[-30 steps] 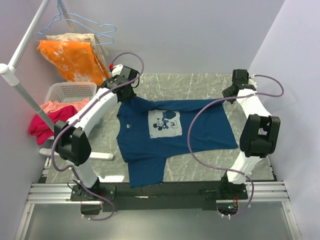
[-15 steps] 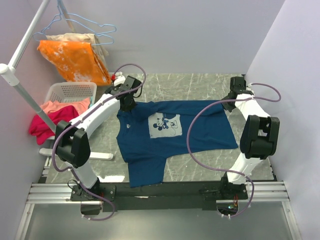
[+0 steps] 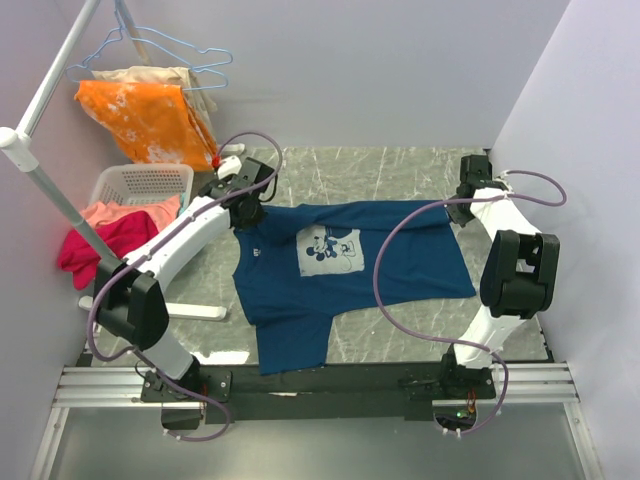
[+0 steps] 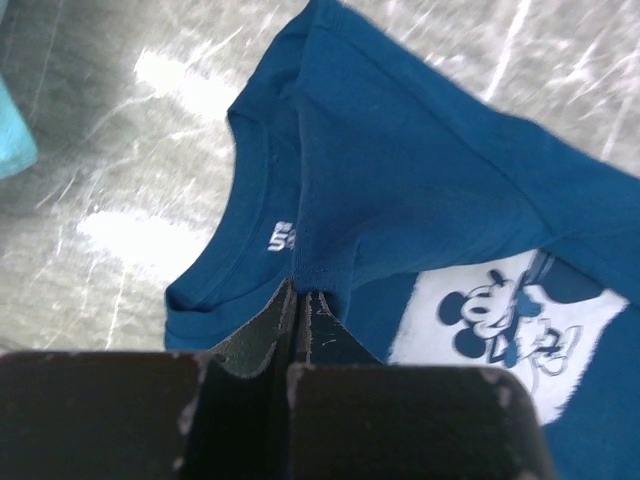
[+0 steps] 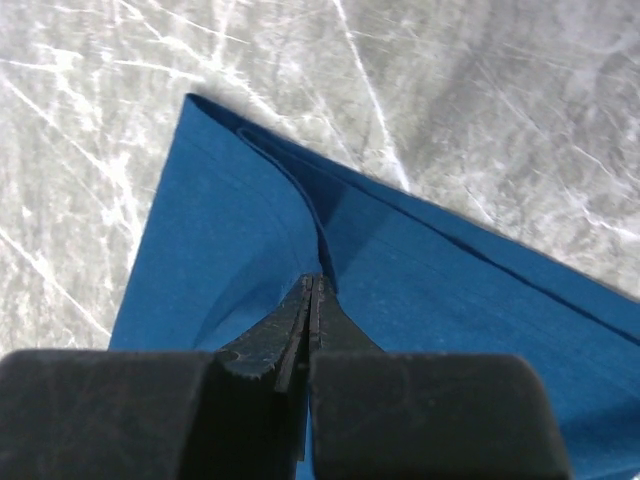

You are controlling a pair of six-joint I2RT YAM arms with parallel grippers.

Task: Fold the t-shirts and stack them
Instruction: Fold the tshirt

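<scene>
T-shirt [image 3: 345, 285], navy blue, lay face-up across the middle of the marble-patterned table [image 3: 400, 170], between the two arms. Its near sleeve [image 3: 292, 345] reached down to the table's near edge. The collar [image 4: 225, 200] pointed to the left side, the hem to the right. The pale square cartoon-mouse print [image 3: 330, 248] sat on the chest, facing up.

Left gripper [image 3: 246, 214] was at the collar end of the T-shirt's far edge. Its fingers were pressed together, clamped on a raised ridge of navy cloth just beside the neckline. The small white neck marking [image 4: 283, 238] lay just beyond the fingertips in the left wrist view.

Right gripper [image 3: 463, 208] was at the hem end of the same far edge. Its fingers were likewise together, pinching a fold of the T-shirt close to the hem corner [image 5: 195, 105]. A curved crease ran away from the tips, and two layers of cloth showed along the edge. In the top view the far edge ran as a nearly straight line from one gripper to the other.

Beyond the table's left side stood a white laundry basket [image 3: 140, 183], with pink and red garments [image 3: 95, 240] draped just beside its near end. Farther back hung an orange garment [image 3: 140, 118] under pale blue wire hangers [image 3: 170, 48]. A white pole [image 3: 40, 175] slanted across that corner.
</scene>
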